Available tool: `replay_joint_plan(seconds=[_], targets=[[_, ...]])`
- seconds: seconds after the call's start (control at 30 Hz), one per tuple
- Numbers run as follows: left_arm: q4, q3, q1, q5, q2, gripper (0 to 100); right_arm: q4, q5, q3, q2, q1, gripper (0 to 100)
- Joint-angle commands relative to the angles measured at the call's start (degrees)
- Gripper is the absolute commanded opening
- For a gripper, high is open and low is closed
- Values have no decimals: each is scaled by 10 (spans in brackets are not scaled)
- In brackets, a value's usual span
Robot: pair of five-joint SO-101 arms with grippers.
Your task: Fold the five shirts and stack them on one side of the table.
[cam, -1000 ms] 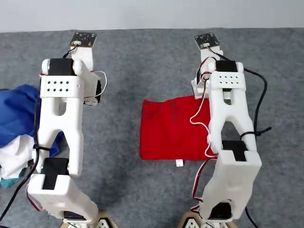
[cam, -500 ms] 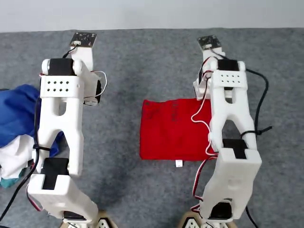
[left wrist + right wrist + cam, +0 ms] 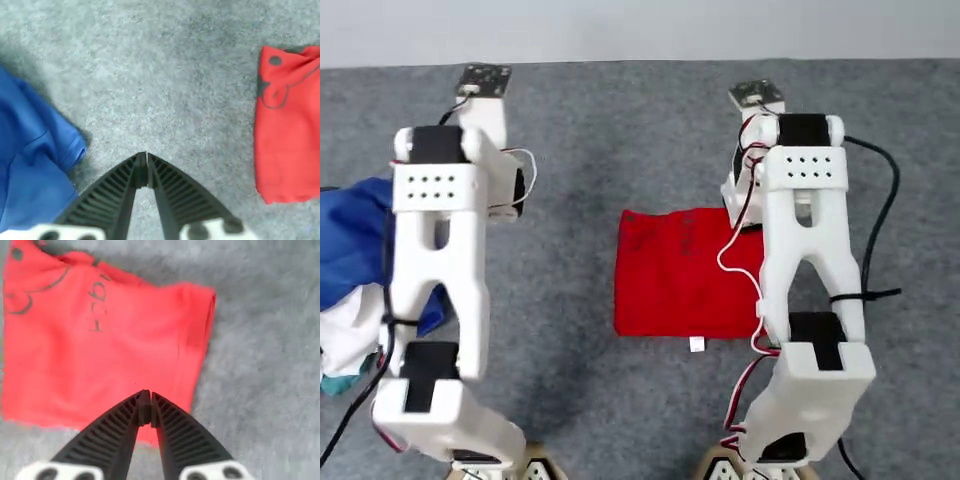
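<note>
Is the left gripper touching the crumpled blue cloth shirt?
Apart. The left wrist view shows the shut left gripper over bare grey carpet, which separates it from the crumpled blue cloth shirt.

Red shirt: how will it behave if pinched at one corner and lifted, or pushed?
Probably floppy: the red shirt lies flat in thin folded layers, so a corner lift would likely let it droop and unfold. Likely light for its size. Pushed, it may bunch rather than slide, since the table looks rough and felt-like.
</note>
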Motion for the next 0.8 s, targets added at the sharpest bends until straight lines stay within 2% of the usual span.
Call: replay_joint_plan(seconds=[0.0,0.2,0.37,0.53,0.77], targets=[[15,28,-24,-4,-58,6,-94,-3,-18,22,-35,10],[15,103,-77,-8,-122,6,-225,40,-21,95,-127,10],[14,151,-120,-55,-171,6,-294,68,-21,141,-173,10],[13,167,-156,-66,-195,6,-315,69,-21,162,-194,10],[13,167,-157,-66,-199,6,-396,72,-21,227,-195,10]])
